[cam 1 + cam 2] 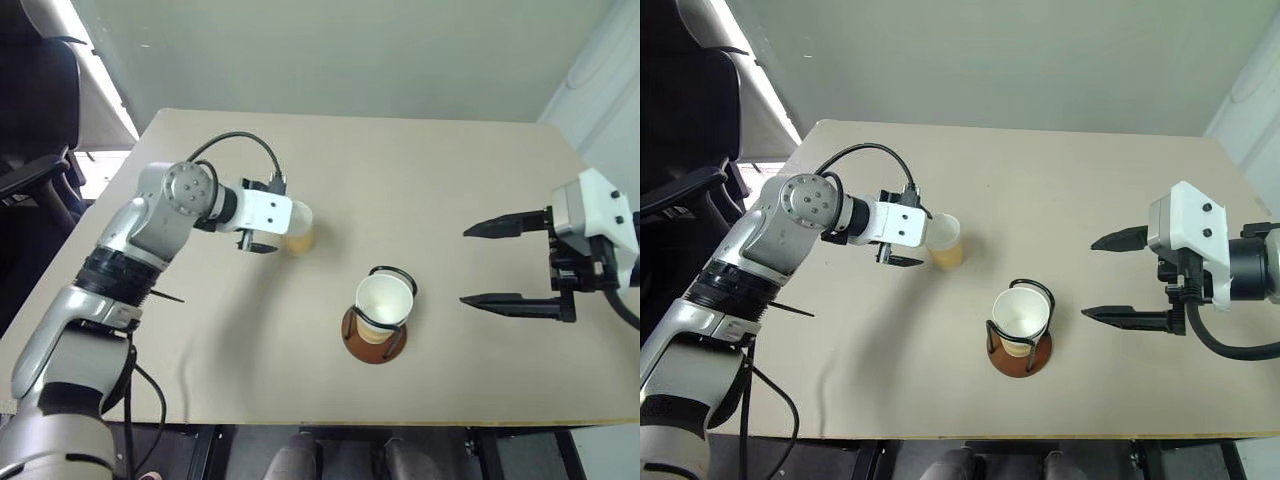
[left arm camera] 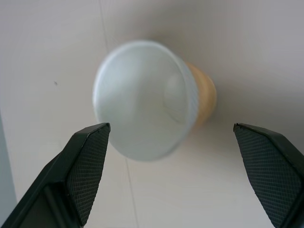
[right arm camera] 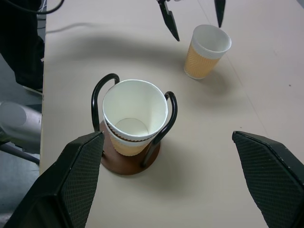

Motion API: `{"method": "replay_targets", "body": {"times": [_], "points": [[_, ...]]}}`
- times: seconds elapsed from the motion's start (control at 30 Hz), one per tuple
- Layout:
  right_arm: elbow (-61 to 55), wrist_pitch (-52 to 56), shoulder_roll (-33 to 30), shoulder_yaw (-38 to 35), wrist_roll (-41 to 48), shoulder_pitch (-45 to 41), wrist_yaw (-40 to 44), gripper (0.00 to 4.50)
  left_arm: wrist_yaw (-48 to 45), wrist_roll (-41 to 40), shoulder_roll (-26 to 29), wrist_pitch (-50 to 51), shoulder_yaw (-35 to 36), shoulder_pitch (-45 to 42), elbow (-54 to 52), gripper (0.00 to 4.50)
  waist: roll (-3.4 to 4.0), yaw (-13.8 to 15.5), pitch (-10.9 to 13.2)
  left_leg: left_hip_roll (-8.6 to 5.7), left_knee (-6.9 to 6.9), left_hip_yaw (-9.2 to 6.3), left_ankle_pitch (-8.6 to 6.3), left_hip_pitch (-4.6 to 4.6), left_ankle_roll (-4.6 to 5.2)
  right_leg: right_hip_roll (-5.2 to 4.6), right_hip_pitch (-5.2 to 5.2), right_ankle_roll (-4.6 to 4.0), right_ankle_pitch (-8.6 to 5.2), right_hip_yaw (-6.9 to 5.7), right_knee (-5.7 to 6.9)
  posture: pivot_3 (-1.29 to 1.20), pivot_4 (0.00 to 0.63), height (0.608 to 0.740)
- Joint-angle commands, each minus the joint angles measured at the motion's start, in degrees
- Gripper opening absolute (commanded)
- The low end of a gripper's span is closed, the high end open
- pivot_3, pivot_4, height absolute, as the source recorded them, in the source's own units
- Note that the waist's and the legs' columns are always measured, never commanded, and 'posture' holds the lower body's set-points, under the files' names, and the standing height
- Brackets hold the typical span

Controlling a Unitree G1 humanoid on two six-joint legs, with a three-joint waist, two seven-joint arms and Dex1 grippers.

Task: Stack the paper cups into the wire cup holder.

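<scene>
Tan-yellow tapered paper cup point(image 1: 944, 241) upright below and ahead of wide-open fingers of left gripper point(image 1: 908, 236), untouched; right gripper point(image 1: 1118, 278) open, empty, beside black-wire, brown-based cup holder point(image 1: 1020, 352) with cups

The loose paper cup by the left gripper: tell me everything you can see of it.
The loose paper cup is a small tapered cup, ribbed tan-yellow outside, white inside with a white rim band. It stands upright and empty on the beige table, apart from the wire cup holder, which already holds cups. The left gripper is open, its black fingers spread above and short of the cup's mouth, not touching it. Nothing else touches the cup.
</scene>
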Motion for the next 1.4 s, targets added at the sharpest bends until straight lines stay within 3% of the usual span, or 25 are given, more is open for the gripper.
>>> {"method": "replay_targets", "body": {"times": [0.03,0.4,0.43,0.5,0.83,1.1,1.4], "points": [[-0.37,-0.18,-0.63,-1.30,0.51,-0.78,0.22,4.43,-0.90,0.39,-0.89,0.07,1.32,-1.63,-1.37,4.46,0.00,-0.05,0.00,0.00,0.00,0.00,0.00,0.00,0.00,0.00,0.00,0.00,0.00,0.00,0.01,0.00,0.150,0.740],[-3.01,2.10,-0.82,-2.50,2.88,-1.17,-1.75,4.43,-4.03,0.90,-2.06,-1.46,0.88,-1.70,1.55,4.46,0.00,-0.09,0.00,0.01,0.00,0.01,0.00,0.00,0.00,0.00,-0.02,0.00,0.00,0.00,0.04,0.00,0.150,0.740],[-3.77,3.02,-0.98,-2.38,3.97,-2.01,-2.69,4.43,-4.01,1.18,-2.14,-1.80,0.80,-1.91,2.45,4.30,0.00,-0.09,0.00,0.01,0.00,0.01,0.00,0.00,0.00,0.00,-0.02,0.00,0.00,0.00,0.04,0.00,0.150,0.740],[-4.39,4.24,-1.18,-1.94,5.37,-3.40,-3.92,4.43,-3.54,1.95,-2.41,-2.57,0.65,-2.43,4.31,3.85,0.00,-0.10,0.00,0.01,0.00,0.01,0.00,0.00,0.00,0.00,-0.04,0.00,0.00,0.01,0.05,0.00,0.150,0.740],[-3.43,7.62,-1.49,2.00,8.44,-10.56,-6.48,4.43,-2.00,4.56,-4.67,-7.26,0.04,-3.87,14.12,0.06,0.00,-0.08,0.00,0.00,0.01,0.01,0.00,-0.02,0.00,0.00,-0.07,0.01,0.00,0.01,0.06,0.00,0.150,0.740],[-3.32,6.94,-1.11,2.26,6.50,-10.32,-6.82,4.43,-9.64,-0.87,-3.99,-7.25,2.55,-4.62,10.66,0.02,0.00,-0.03,0.00,0.00,0.03,0.01,0.00,-0.12,0.00,0.00,-0.16,0.01,0.00,0.01,0.06,0.00,0.150,0.740],[-3.10,-0.44,0.88,-4.91,1.54,-0.12,-2.12,4.43,-23.33,-16.24,-3.37,7.66,7.63,-6.39,-5.37,0.02,-0.01,0.10,0.00,0.00,0.37,0.00,-0.01,-0.60,0.02,0.00,-0.51,0.04,0.02,-0.02,0.19,0.00,0.150,0.740]]}}
